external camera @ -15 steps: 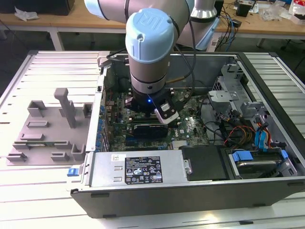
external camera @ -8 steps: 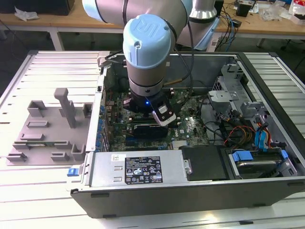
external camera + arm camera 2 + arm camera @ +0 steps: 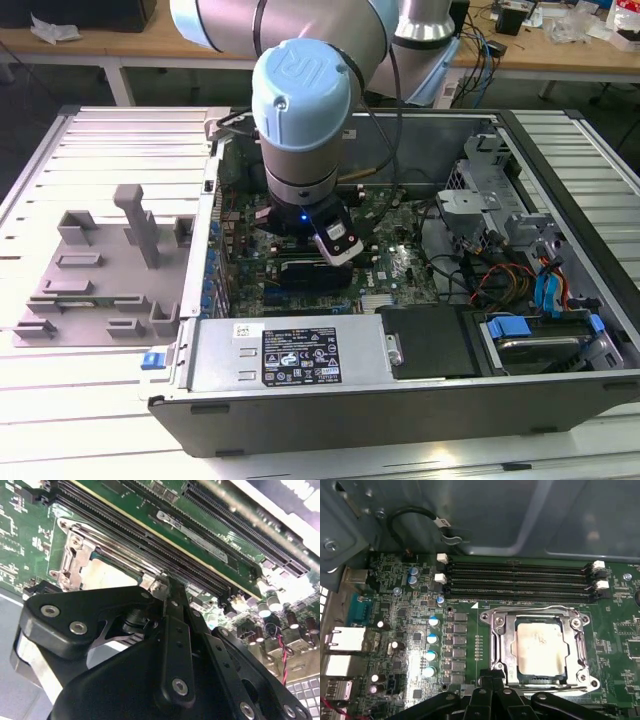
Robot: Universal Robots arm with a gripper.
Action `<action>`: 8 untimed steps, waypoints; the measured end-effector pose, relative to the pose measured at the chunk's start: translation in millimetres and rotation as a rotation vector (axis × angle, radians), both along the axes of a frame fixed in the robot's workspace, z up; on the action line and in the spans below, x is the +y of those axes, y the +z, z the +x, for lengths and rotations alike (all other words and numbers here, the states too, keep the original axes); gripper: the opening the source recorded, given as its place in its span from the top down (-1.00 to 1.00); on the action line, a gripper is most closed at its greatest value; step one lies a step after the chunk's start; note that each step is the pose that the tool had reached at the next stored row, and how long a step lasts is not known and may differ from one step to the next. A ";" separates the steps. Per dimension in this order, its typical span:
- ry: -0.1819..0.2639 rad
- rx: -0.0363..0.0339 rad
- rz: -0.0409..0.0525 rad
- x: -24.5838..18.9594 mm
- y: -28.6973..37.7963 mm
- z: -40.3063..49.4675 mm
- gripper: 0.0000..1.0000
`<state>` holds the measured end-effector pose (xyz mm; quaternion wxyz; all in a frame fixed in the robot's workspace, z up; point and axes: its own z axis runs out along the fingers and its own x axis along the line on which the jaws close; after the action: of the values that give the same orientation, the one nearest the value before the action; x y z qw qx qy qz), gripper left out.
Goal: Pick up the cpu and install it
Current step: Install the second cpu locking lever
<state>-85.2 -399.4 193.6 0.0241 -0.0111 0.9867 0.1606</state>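
The cpu [image 3: 540, 647], a square chip with a silvery-white top, lies flat inside the metal socket frame [image 3: 496, 630] on the green motherboard [image 3: 405, 610]. In the second wrist view the cpu [image 3: 106, 574] shows pale inside the same frame. My gripper [image 3: 492, 679] is down at the socket's edge, its black fingertips [image 3: 485, 681] pressed together beside the frame, with nothing visible between them. In the second wrist view the gripper [image 3: 161, 582] ends right next to the socket. In the exterior view the arm's wrist [image 3: 300, 110] hangs over the middle of the open computer case [image 3: 560, 400].
Black memory slots [image 3: 520, 580] run alongside the socket. Blue-topped capacitors [image 3: 431, 640] and rear ports [image 3: 345, 640] are nearby. The case wall [image 3: 520, 515] rises behind. A grey fixture tray [image 3: 100, 270] lies at the exterior view's left, a drive cage [image 3: 490, 200] and cables at its right.
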 end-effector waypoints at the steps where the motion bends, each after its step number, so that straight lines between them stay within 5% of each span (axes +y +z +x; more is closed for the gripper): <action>1: 0.000 0.0001 0.0000 0.9 -0.4 -1.0 0.79; 5: 0.000 -0.0001 0.0000 1.5 -0.8 -1.9 0.79; 8: 0.000 -0.0001 -0.0043 1.5 7.0 -1.7 0.79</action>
<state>-87.0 -397.8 200.6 0.0242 -0.0111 0.9870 0.1585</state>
